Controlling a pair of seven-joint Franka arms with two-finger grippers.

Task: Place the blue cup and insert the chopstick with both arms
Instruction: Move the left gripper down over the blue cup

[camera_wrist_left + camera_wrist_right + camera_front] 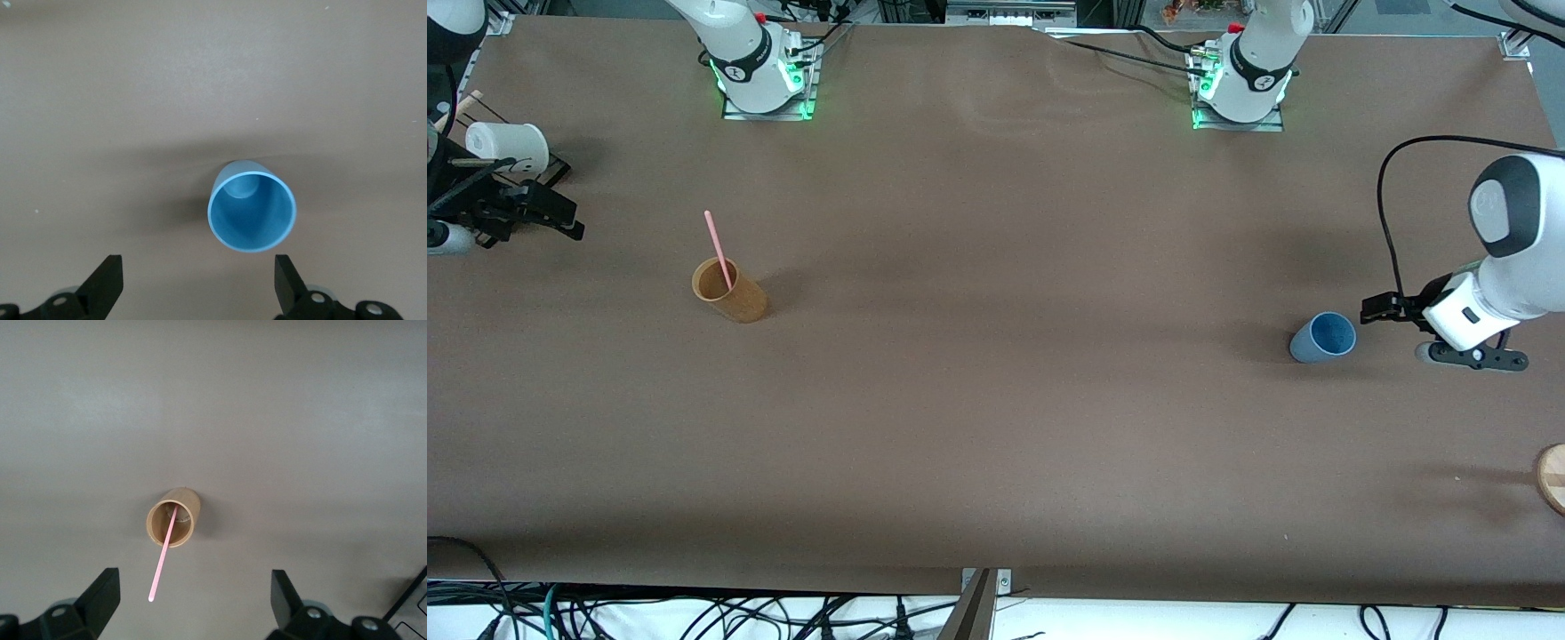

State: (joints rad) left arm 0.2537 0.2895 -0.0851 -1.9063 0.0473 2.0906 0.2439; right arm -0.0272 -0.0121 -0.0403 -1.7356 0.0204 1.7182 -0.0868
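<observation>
Both arms lined up on their targets, nothing grasped yet.

The blue cup (1322, 337) stands upright on the table (996, 427) toward the left arm's end, and the left gripper (1392, 308) hovers well above the table near it with its fingers (101, 283) spread wide and empty. The chopstick (719, 250) leans in the brown cup (729, 290) toward the right arm's end, its top poking well above the rim; the right gripper (551, 213) waits near the table's edge by a white cup (507, 147), its fingers (99, 597) wide too. By my reading this is the approach step (no contact shown). Next, the left gripper likely needs to close around the cup's wall, while the right must come over the thin stick and pinch its top squarely.
</observation>
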